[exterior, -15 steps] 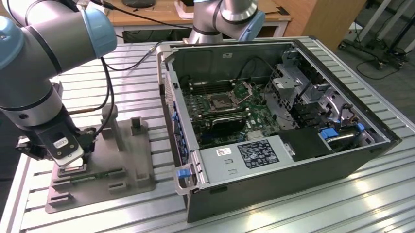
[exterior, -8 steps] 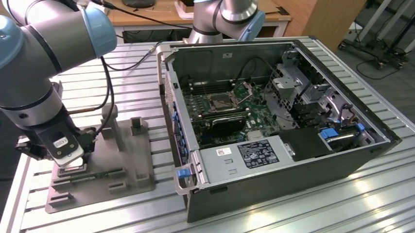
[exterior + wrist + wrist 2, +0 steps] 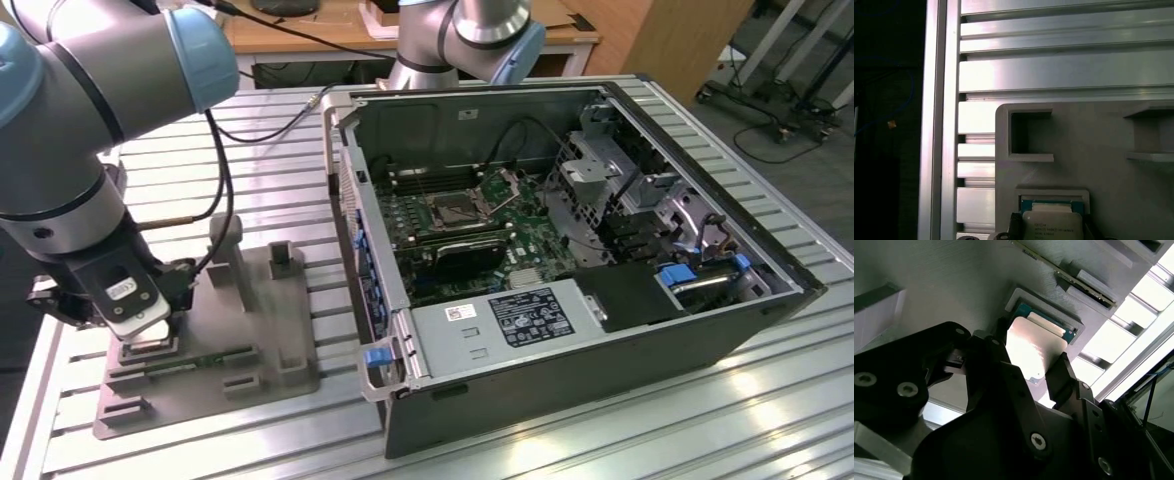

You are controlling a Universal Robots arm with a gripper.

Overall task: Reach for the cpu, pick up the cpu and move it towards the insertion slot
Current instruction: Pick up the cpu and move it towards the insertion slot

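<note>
— Where do we see the cpu (image 3: pixel 1053 225)?
— In the grey fixture's (image 3: pixel 1079 150) recess, at eight o'clock from the insertion slot (image 3: pixel 458 207) in the exterior view. The gripper (image 3: pixel 1032 346) straddles it; we cannot tell if it grips.

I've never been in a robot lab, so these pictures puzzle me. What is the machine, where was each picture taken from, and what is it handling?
It is one of two jointed robot arms. The exterior view is taken from off the arm. It shows a slatted metal table bearing a grey plastic fixture and an open computer case. Both wrist views come from cameras riding on the arm. The gripper is down over the cpu, a small silvery square lying in the fixture's recess. The insertion slot is inside the case.
</note>
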